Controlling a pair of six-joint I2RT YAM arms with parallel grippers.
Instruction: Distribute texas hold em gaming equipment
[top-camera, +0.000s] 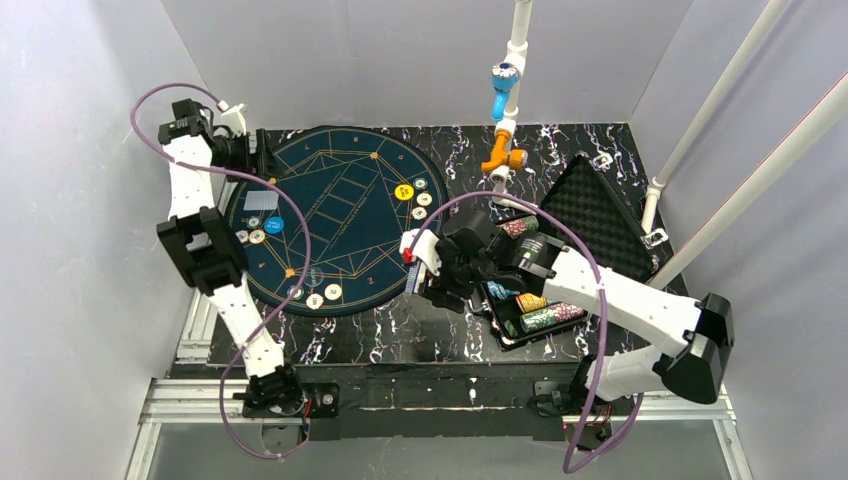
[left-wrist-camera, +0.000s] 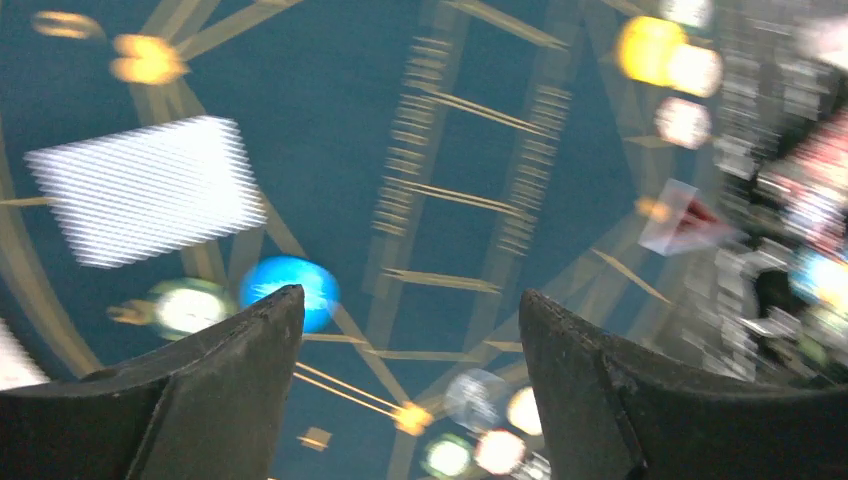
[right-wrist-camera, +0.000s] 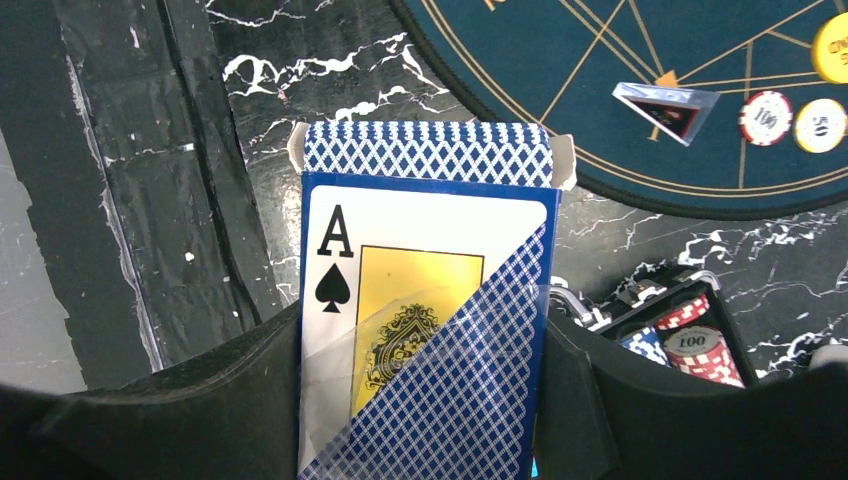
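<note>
Over on the right of the black marbled counter (top-camera: 400, 330) the case (top-camera: 597, 212) lies open, its foam-lined lid flat toward the far side. The tray half nearer the arms holds rows of chips on edge: a red-and-white stack (top-camera: 520, 227) at the far end, a blue bunch (top-camera: 500, 292), a yellow bunch (top-camera: 530, 302) and a long pale green-edged row (top-camera: 548, 318) nearest the front. From the right wrist I can read "100" on one of the red ones.

The right end effector (right-wrist-camera: 420, 330) hangs just left of that tray, off the mat, clamped on a card box (right-wrist-camera: 425, 250). The box stands upright between the fingers, its ace of spades face toward the camera and its top flap open, blue-patterned backs showing at the mouth.

The round dark mat (top-camera: 340, 160) carries the rest. A single card (top-camera: 262, 200) lies back-up near its left edge, with a blue chip (top-camera: 275, 224) just beside it and three pale chips (top-camera: 257, 237) a little further left. A yellow chip (top-camera: 404, 190) and three pale ones sit at the right edge, near a small clear triangular piece (right-wrist-camera: 665, 105). Three more chips (top-camera: 315, 300) lie along the near rim.

The left end effector (left-wrist-camera: 410, 300) hovers over the mat's far left side with its fingers wide apart and nothing between them; its own view is blurred.
</note>
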